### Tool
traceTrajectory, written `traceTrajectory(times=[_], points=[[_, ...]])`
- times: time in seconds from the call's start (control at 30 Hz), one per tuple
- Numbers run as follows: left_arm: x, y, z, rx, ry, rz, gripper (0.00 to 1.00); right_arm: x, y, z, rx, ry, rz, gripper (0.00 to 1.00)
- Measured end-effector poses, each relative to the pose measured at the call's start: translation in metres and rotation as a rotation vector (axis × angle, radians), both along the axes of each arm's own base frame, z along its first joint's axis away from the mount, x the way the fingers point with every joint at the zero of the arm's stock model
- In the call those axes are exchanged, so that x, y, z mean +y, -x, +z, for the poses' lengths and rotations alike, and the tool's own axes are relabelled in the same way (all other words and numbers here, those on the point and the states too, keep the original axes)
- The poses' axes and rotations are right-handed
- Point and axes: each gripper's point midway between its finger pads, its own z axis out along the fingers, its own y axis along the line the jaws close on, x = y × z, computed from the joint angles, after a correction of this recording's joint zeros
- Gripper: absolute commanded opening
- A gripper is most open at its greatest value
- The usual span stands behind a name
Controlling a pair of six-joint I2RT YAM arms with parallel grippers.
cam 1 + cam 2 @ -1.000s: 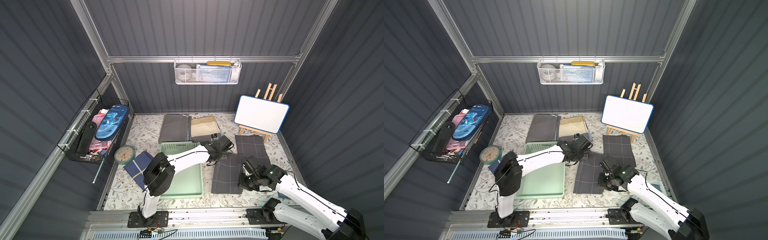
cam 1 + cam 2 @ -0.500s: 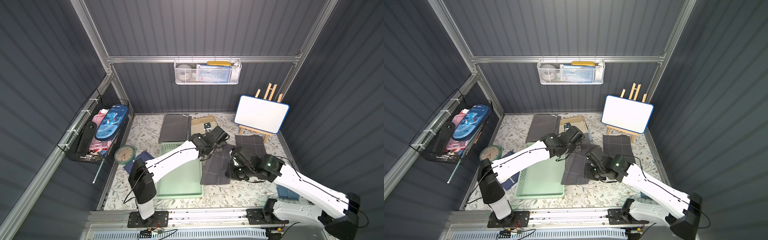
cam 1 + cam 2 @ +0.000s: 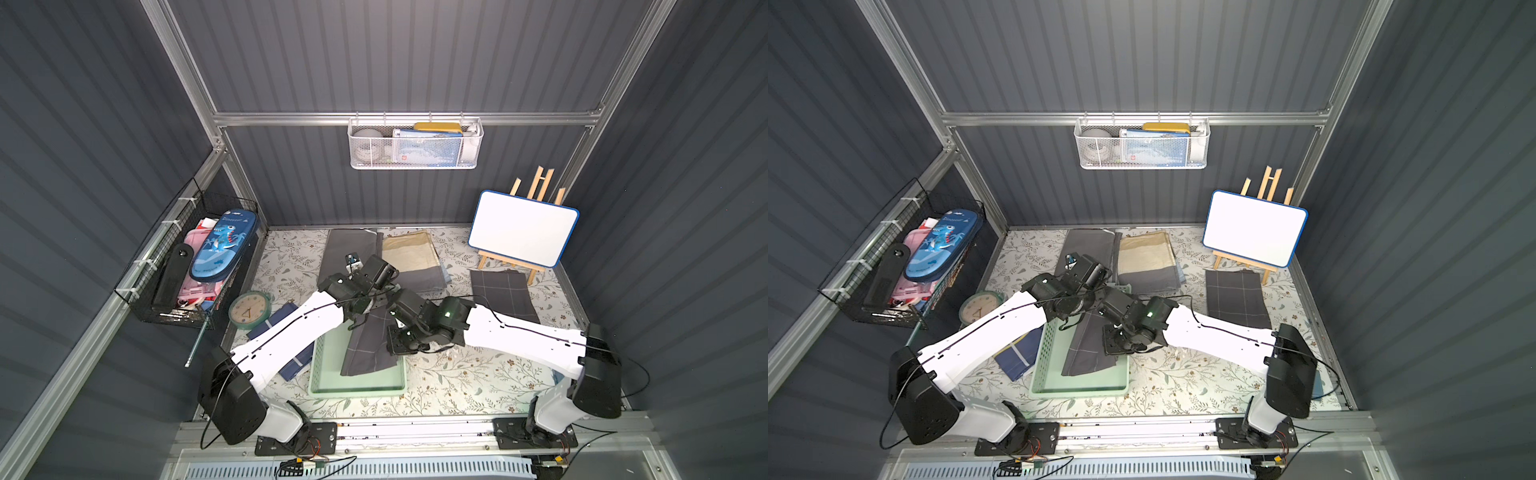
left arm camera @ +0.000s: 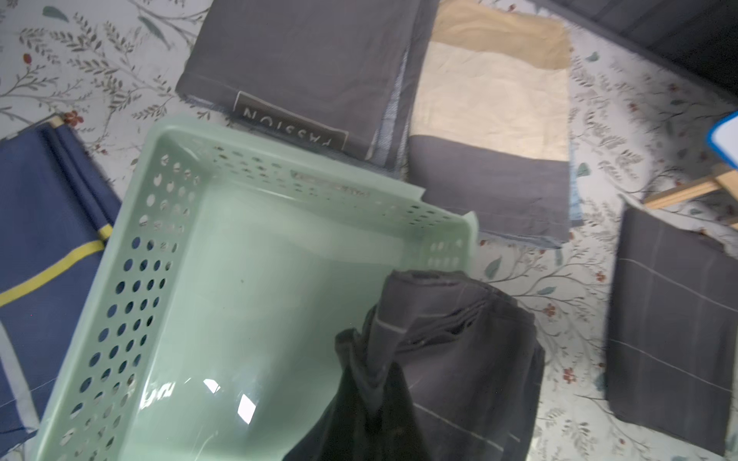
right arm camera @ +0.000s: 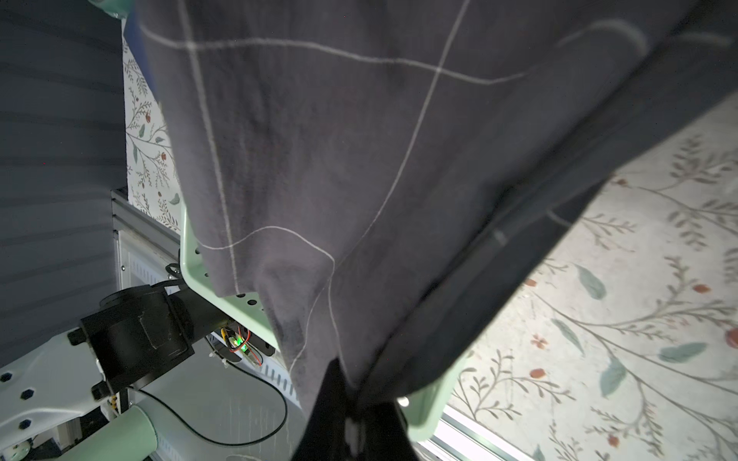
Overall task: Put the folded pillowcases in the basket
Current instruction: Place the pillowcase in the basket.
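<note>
Folded pillowcase point(image 3: 368, 349), dark grey w/ thin pale grid lines, hangs in the air over the basket point(image 3: 357, 390). The basket sits by the front edge of the table point(image 3: 457, 374), left of the middle. Both arms meet above it.

- **Left gripper** point(image 4: 373, 355): clamped on the cloth's top corner toward the table's back, fabric bunched in its grip.
- **Right gripper** point(image 5: 355, 395): pinched shut on the cloth's right-hand edge, nearer the table's front. The cloth drapes away from it across the basket's rim.
- **Lower end of the cloth:** over the basket's right half in both top views. Whether it touches the basket floor I can't tell, as the arms hide that part.

Handling: light, limp, several layers, so it sags, and the fold can slide open if one side lets go first. Not fragile, not slippery. Best hold is at corners/edges through all layers. Next move prob. calls for lowering both ends together, shifting slightly toward the basket's left wall so the right edge clears the rim, then releasing.

A checked cloth point(image 3: 503, 293) by the table's right edge and a tan-and-grey cloth point(image 3: 411, 257) by its back edge lie well apart from this.
</note>
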Motion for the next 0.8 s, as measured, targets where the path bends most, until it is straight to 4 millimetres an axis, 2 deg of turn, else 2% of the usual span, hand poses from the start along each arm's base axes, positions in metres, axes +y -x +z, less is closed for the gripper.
traceTrajectory(times=[0.13, 0.3, 0.47, 0.67, 0.8], points=[[0.025, 0.003, -0.034, 0.061, -0.037, 0.048, 0.0, 0.012, 0.001, -0.024, 0.031, 0.027, 0.024, 0.0], [0.046, -0.006, -0.045, 0.066, -0.042, 0.101, 0.0, 0.022, -0.001, -0.05, 0.063, 0.057, 0.037, 0.0], [0.047, -0.021, -0.046, 0.044, -0.028, 0.093, 0.0, 0.028, -0.002, -0.066, 0.077, 0.069, 0.045, 0.0], [0.041, -0.028, -0.086, 0.126, -0.076, 0.069, 0.0, 0.03, -0.005, -0.082, 0.091, 0.089, 0.046, 0.0], [0.04, -0.028, -0.09, 0.141, -0.078, 0.063, 0.0, 0.025, -0.004, -0.092, 0.104, 0.1, 0.041, 0.0]])
